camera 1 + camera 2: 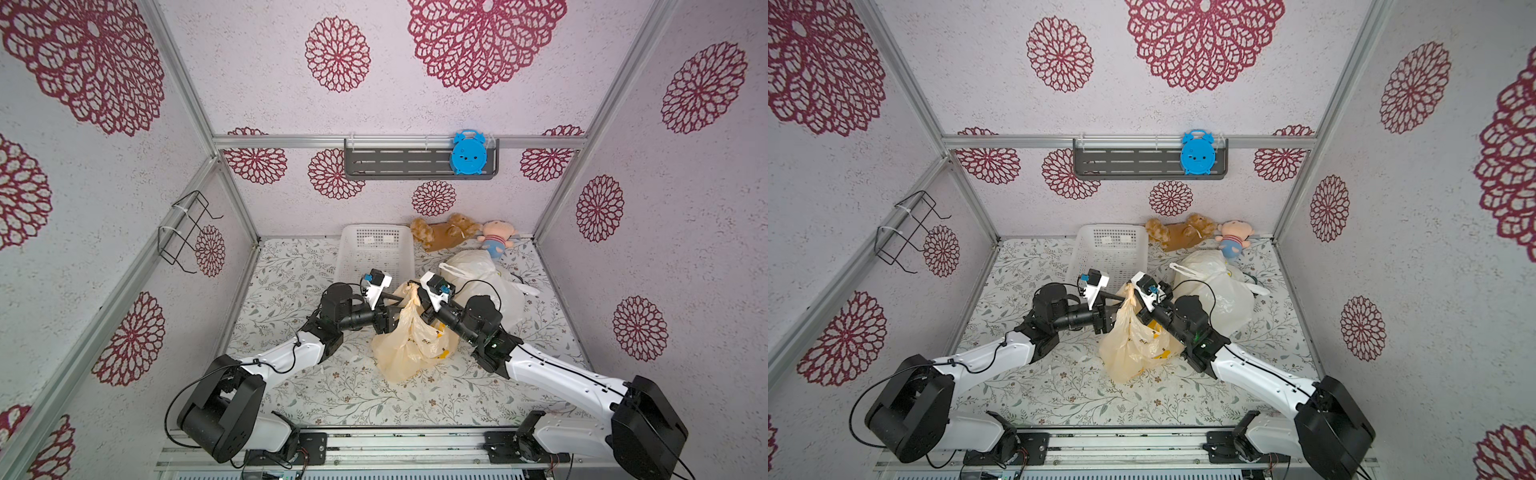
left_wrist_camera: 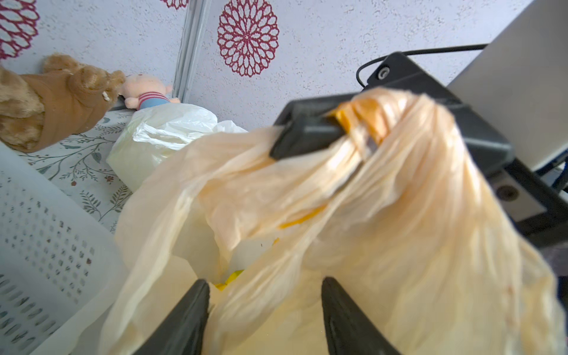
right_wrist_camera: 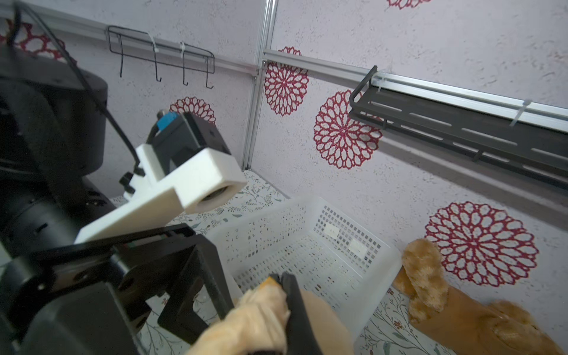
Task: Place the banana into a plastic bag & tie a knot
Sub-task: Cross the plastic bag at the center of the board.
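Banana (image 1: 439,331), a yellow glimpse, lies inside the orange bag (image 1: 409,349). The right gripper (image 1: 414,287) is clamped on its gathered neck, held up. The left gripper (image 2: 264,284) gapes at the bag's side. Knotting stage, I'd say: the left must catch a handle.

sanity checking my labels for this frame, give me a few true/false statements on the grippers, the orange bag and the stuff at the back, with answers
1. The right gripper is shut on the gathered top of the orange bag. True.
2. The left gripper is clamped shut. False: its jaws stand apart, close to the bag.
3. The teddy bear lies inside the white basket. False: it lies on the table beside the basket, against the back wall.
4. A blue clock sits on the wall shelf. True.
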Robot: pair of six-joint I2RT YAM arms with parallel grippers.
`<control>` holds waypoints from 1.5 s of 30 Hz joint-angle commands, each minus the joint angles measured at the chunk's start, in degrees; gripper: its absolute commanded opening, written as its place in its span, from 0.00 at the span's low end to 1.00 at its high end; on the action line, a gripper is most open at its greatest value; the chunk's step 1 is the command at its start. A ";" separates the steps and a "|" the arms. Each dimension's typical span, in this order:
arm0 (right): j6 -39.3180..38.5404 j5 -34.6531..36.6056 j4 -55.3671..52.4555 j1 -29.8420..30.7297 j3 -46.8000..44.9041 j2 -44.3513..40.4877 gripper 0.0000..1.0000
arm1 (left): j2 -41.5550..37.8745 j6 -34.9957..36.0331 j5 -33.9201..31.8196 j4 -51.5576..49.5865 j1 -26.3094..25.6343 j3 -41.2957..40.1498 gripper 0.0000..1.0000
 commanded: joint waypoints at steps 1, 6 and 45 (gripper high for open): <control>9.58 -5.23 12.81 -2.33 -0.37 -0.84 0.00 | 0.38 -1.79 -4.62 6.81 -1.52 -2.27 0.62; 17.10 -10.23 19.99 -4.71 -1.62 1.31 0.00 | 0.54 -2.85 -8.08 11.41 -2.45 -4.97 0.62; 35.14 -29.64 37.51 -8.54 5.50 17.51 0.00 | -28.34 -0.08 -33.90 -12.19 -1.62 -15.87 0.98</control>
